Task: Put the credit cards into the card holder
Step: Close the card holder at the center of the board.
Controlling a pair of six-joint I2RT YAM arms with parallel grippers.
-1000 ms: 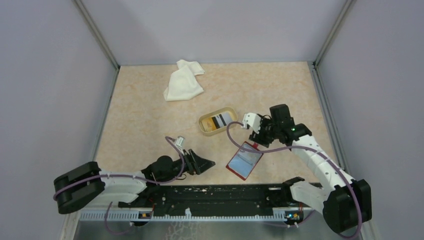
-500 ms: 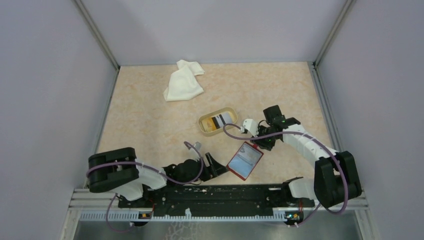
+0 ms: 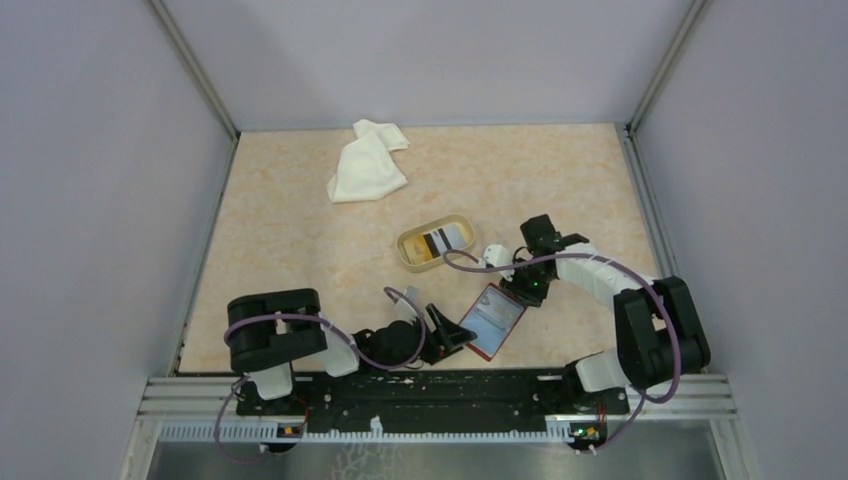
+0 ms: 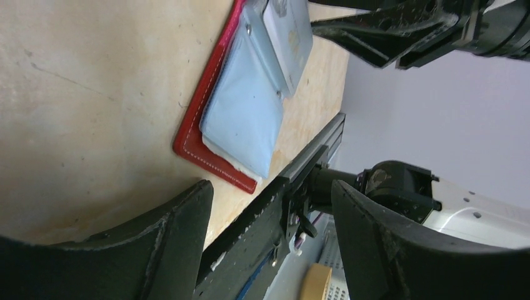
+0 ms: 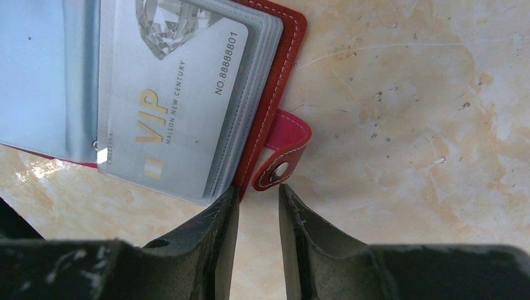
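Right wrist: the right gripper [image 5: 256,200], jaws narrow, straddles the red card holder [image 5: 284,56] at its snap tab [image 5: 284,156], likely to steady it. Just beside the holder, the left gripper [image 4: 270,187] gapes wide.

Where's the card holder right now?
The card holder lies open on the table, front right of centre in the top view, between the left gripper and right gripper.

grey walls [image 3: 420,60], beige tabletop [image 3: 300,230]
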